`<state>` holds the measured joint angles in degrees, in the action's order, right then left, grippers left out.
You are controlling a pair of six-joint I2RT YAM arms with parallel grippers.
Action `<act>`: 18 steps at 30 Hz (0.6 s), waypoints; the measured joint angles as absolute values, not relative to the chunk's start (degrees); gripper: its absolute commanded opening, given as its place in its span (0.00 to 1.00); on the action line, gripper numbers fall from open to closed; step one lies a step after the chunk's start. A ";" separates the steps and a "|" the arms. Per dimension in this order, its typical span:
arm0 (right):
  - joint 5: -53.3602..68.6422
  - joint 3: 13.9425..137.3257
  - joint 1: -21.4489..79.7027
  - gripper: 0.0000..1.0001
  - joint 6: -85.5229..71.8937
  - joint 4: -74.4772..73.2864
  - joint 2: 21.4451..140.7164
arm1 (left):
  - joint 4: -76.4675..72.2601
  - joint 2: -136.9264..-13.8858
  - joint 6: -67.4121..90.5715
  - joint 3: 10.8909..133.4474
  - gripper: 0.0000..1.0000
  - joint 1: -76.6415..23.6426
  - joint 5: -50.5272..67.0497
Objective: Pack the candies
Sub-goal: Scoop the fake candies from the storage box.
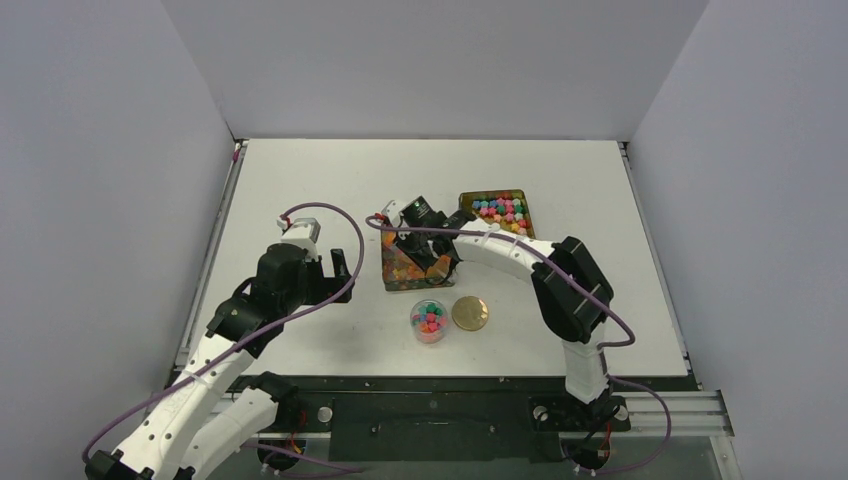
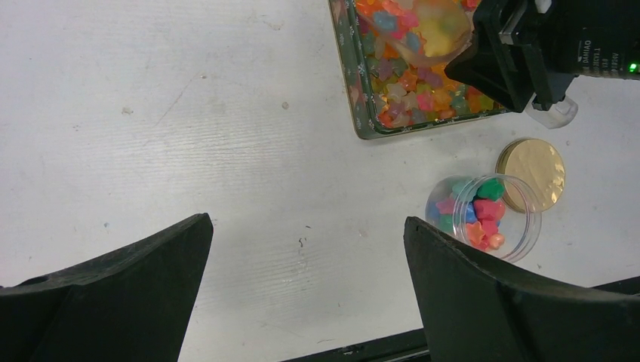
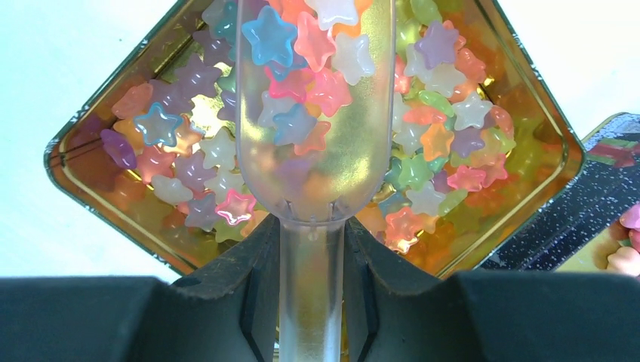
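Observation:
Star-shaped translucent candies (image 3: 423, 143) fill a gold square tin (image 3: 83, 185), which the top view shows at mid-table (image 1: 392, 278). My right gripper (image 3: 312, 226) is shut on the handle of a clear plastic scoop (image 3: 317, 113). The scoop is heaped with candies and sits just over that tin. From above, the right gripper (image 1: 432, 262) reaches over the tin. A small clear jar (image 1: 430, 321) partly filled with mixed candies stands in front, also in the left wrist view (image 2: 483, 215). My left gripper (image 2: 308, 219) is open over bare table to the left (image 1: 340, 268), holding nothing.
A second tin (image 1: 464, 203) with opaque coloured candies (image 1: 500, 210) sits behind and right of the first, its dark speckled side (image 3: 596, 200) showing in the right wrist view. A flat gold lid (image 1: 470, 313) lies right of the jar. Grey walls enclose the table.

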<state>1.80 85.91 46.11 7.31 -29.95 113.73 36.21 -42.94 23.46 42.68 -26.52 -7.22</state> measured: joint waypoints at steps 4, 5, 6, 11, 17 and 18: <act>2.02 83.42 46.11 0.00 7.22 -27.27 111.37 | 36.21 -43.00 23.44 42.68 0.96 -26.52 -7.03; 2.04 82.74 46.11 0.00 7.20 -26.48 110.87 | 36.23 -43.00 23.44 42.68 0.96 -26.52 -7.01; 2.02 82.06 46.09 0.00 7.20 -25.85 110.28 | 36.23 -43.00 23.44 42.68 0.96 -26.52 -7.01; 2.02 79.44 46.09 0.00 7.25 -24.10 108.16 | 36.21 -43.00 23.44 42.68 0.96 -26.52 -7.03; 1.98 75.79 46.04 0.00 7.27 -22.57 104.49 | 36.21 -43.00 23.42 42.68 0.96 -26.52 -7.01; 1.98 75.24 46.04 0.00 7.29 -22.44 103.90 | 36.21 -42.98 23.42 42.68 0.96 -26.52 -7.01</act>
<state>1.98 75.24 46.04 7.29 -22.44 103.90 36.21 -42.98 23.42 42.68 -26.52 -7.01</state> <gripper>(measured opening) 0.267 0.965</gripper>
